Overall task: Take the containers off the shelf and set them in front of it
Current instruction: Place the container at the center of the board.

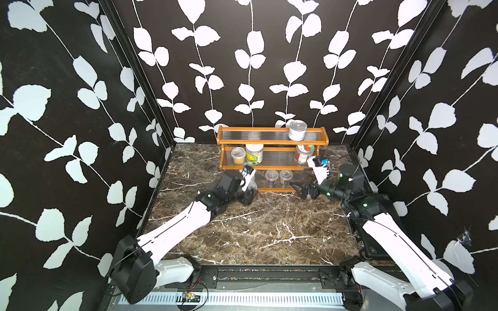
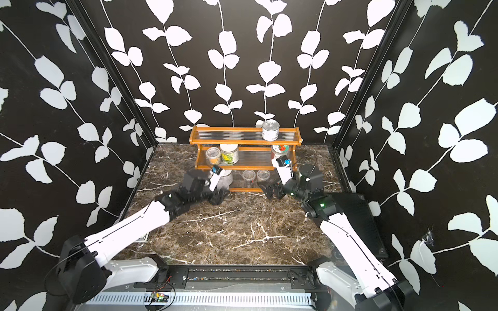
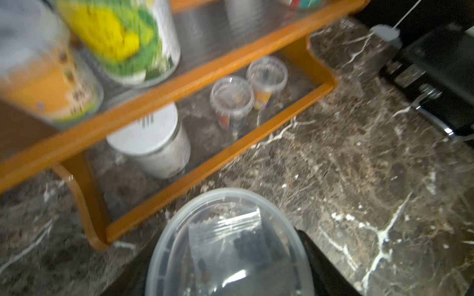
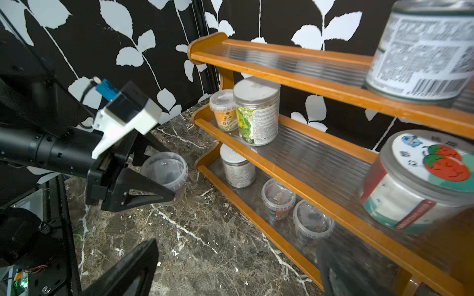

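Observation:
The shelf (image 1: 272,133) (image 2: 244,134) stands at the back wall in both top views. My left gripper (image 1: 249,189) (image 3: 228,269) is shut on a clear lidded tub (image 3: 230,246) (image 4: 166,171), well above the marble before the shelf's left end. My right gripper (image 1: 299,189) (image 4: 236,266) stands open and empty before the bottom tier's right end. A silver tin can (image 1: 297,130) is on top. An orange-label tub (image 1: 238,155), a yellow-green jar (image 1: 254,153) and a strawberry-lid jar (image 1: 304,154) fill the middle tier. The bottom tier holds a white-lid jar (image 2: 227,176) and two small tubs (image 1: 271,177) (image 1: 285,176).
Leaf-patterned walls (image 1: 80,134) close the marble table (image 1: 256,229) on three sides. A flat black panel (image 2: 358,215) lies along the table's right edge under my right arm. Open marble stretches from the shelf to the front rail (image 1: 258,274).

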Controlling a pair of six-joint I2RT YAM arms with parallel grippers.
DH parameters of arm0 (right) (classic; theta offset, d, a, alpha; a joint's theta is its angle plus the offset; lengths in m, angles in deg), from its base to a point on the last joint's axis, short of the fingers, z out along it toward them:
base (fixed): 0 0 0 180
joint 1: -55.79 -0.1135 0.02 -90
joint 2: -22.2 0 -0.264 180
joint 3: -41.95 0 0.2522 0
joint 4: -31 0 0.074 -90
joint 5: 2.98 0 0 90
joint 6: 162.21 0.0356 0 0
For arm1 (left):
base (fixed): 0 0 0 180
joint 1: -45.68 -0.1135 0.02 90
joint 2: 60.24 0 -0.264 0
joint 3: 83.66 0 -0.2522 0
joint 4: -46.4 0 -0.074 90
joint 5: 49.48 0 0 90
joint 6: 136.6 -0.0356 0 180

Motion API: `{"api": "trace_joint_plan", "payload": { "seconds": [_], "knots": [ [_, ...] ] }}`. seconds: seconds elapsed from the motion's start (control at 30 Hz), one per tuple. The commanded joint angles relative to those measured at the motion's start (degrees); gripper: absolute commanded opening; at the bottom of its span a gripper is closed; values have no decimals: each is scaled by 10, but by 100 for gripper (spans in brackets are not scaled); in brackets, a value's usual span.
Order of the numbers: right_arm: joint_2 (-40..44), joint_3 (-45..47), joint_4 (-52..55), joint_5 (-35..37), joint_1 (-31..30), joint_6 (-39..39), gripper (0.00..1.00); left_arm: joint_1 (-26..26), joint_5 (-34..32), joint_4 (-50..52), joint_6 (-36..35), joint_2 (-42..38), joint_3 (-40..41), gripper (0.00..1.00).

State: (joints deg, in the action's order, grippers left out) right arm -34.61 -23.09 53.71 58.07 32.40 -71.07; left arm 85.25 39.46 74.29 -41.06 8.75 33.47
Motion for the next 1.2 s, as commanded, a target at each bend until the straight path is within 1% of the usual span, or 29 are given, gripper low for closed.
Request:
{"api": "trace_joint_plan", "payload": {
  "seconds": [0.0, 0.13, 0.23, 0.33, 0.43, 0.47, 0.67, 0.83, 0.93, 1.17],
  "knots": [
    [7, 30, -55, 11, -17, -20, 99, 2, -64, -72, 34, -35, 66, 56],
    [6, 42, -57, 22, -25, -32, 99, 2, -98, -122, 38, -52, 138, 56],
    [0, 47, -61, 26, -29, -35, 99, -1, -107, -161, 49, -52, 180, 57],
    [-5, 51, -68, 30, -34, -34, 99, -16, -102, -198, 59, -40, 218, 57],
    [-6, 55, -72, 35, -37, -35, 99, -40, -90, -263, 85, -21, 255, 57],
    [-7, 56, -71, 36, -38, -37, 99, -43, -87, -281, 88, -14, 262, 56],
    [-5, 57, -65, 49, -38, -41, 99, -52, -91, -303, 77, 7, 281, 57],
    [-11, 56, -69, 51, -39, -41, 99, -66, -94, -337, 79, 25, 307, 60],
    [-13, 56, -69, 55, -39, -42, 99, -67, -96, -331, 80, 26, 311, 65],
    [-10, 58, -82, 82, -39, -26, 99, -67, -107, -302, 79, 5, 310, 84]
  ]
}}
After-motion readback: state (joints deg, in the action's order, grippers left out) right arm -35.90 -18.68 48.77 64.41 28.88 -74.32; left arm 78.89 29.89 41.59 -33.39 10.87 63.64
